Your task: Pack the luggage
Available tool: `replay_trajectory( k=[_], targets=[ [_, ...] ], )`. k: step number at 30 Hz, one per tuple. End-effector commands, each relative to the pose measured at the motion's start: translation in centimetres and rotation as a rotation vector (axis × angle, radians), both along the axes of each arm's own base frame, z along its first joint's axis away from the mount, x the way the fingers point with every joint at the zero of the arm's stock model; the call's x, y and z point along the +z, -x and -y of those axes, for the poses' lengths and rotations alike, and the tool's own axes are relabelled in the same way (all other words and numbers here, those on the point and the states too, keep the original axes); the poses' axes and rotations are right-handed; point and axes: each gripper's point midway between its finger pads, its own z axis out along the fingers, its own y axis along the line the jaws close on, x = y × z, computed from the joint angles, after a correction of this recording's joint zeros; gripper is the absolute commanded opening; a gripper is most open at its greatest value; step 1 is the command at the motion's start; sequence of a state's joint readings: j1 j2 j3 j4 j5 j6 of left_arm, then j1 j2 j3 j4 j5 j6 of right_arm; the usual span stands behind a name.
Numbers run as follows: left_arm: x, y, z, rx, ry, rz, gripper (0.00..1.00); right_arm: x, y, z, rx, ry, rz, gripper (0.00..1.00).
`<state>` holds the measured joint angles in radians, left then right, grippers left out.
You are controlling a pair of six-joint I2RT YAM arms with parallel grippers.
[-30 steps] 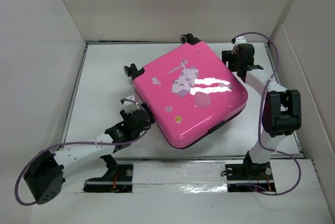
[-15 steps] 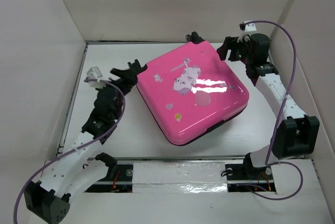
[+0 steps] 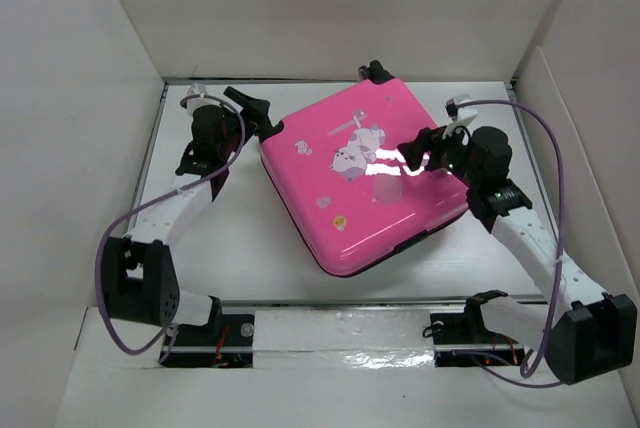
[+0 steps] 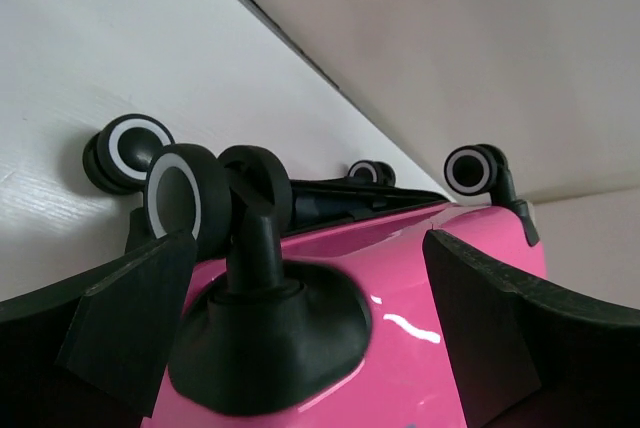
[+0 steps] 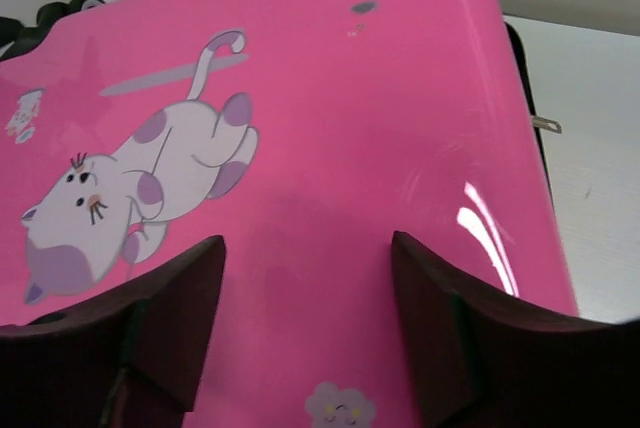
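Note:
The luggage is a glossy pink suitcase with a cartoon cat print, lying flat and zipped shut in the middle of the table. My left gripper is open at its far left corner. In the left wrist view my left gripper straddles a black wheel and its housing without touching them. My right gripper hangs open just above the lid's right half. The right wrist view shows my right gripper over bare pink shell, beside the cat print, with nothing between its fingers.
White walls close in the table at the back, left and right. More black wheels stick out at the suitcase's far edge. A zipper pull lies at the right side. Purple cables loop off both arms.
The left arm swung from the suitcase's near left side to its far left corner and opened wider. The right gripper came from the far right corner to over the lid. The suitcase turned slightly.

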<state>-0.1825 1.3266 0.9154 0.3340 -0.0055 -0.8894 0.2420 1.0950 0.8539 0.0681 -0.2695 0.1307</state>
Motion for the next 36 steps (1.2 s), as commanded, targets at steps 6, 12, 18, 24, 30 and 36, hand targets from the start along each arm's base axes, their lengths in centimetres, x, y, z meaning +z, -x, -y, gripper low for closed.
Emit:
replay_trajectory(
  k=[6,12,18,24,30,36],
  targets=[
    [1.9,-2.7,0.9,-0.070,0.014,0.017,0.98,1.2,2.2,-0.4,0.003,0.021,0.067,0.78],
    [-2.5,-3.8,0.9,-0.059,-0.005,-0.070,0.97,1.0,3.0,0.0,-0.026,0.035,0.066,0.78],
    [-4.0,-3.6,0.3,-0.035,-0.030,-0.087,0.95,2.2,2.0,5.0,-0.222,0.011,0.093,0.19],
    [-4.4,-3.6,2.8,-0.114,0.004,-0.069,0.95,2.1,0.3,9.5,-0.390,-0.036,0.058,0.25],
    [-4.6,-4.4,4.5,-0.140,0.110,-0.034,0.82,-3.0,-1.5,15.1,-0.546,-0.140,-0.049,0.59],
    [-1.5,-4.7,4.9,-0.153,0.177,0.067,0.13,-5.6,-1.1,15.5,-0.549,-0.126,-0.105,0.59]
  ],
)
